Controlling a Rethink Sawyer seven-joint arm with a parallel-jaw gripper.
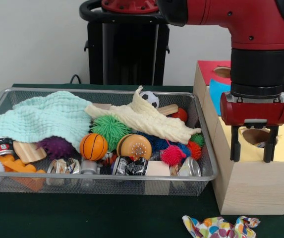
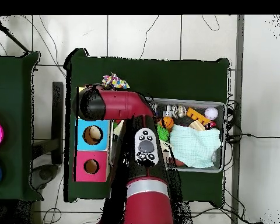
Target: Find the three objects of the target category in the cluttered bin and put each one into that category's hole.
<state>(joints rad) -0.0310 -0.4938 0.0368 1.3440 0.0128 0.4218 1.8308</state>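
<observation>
My gripper [image 1: 252, 145] hangs open with nothing between its fingers, right over the ragged round hole [image 1: 257, 136] in the yellow top of the pale wooden box [image 1: 251, 183]. One white polka-dot cloth [image 1: 218, 227] lies crumpled on the green table in front of that box; it also shows in the overhead view [image 2: 115, 81]. The wire mesh bin [image 1: 107, 184] stands to the left of the box, full of clutter. No other polka-dot cloth shows in it. In the overhead view the arm [image 2: 110, 104] hides the gripper and the yellow box.
In the bin lie a mint green waffle cloth [image 1: 42, 119], a cream knitted cloth [image 1: 142, 119], a small basketball [image 1: 93, 147], spiky balls, cans and wooden blocks. Behind the yellow box stand a blue-topped box [image 2: 93, 135] and a red-topped box [image 2: 91, 166].
</observation>
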